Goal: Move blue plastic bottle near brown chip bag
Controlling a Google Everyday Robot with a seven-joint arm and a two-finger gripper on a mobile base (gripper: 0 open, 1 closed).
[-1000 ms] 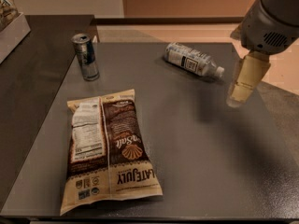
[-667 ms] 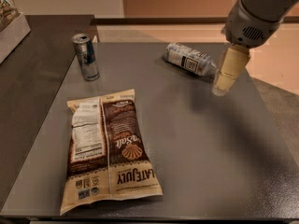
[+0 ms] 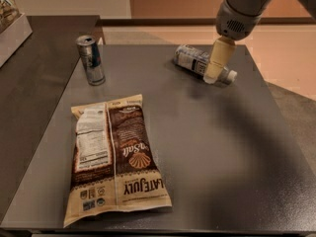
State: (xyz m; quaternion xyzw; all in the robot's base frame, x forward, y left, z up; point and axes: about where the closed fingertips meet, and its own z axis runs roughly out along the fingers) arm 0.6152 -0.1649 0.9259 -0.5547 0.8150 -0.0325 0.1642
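Hanging beyond the chip bag [image 3: 118, 157] and to its right, one gripper [image 3: 213, 72] overlaps the cap end of one bottle [image 3: 190, 58]; its grip state is not discernible. The bottle lies on its side, well apart from the chip bag. One can [image 3: 91, 60] stands upright beyond the chip bag's far left corner.

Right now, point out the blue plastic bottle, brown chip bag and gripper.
blue plastic bottle [image 3: 190, 58]: camera view, label.
brown chip bag [image 3: 139, 160]: camera view, shell logo.
gripper [image 3: 211, 75]: camera view, tip, at bottle's neck.
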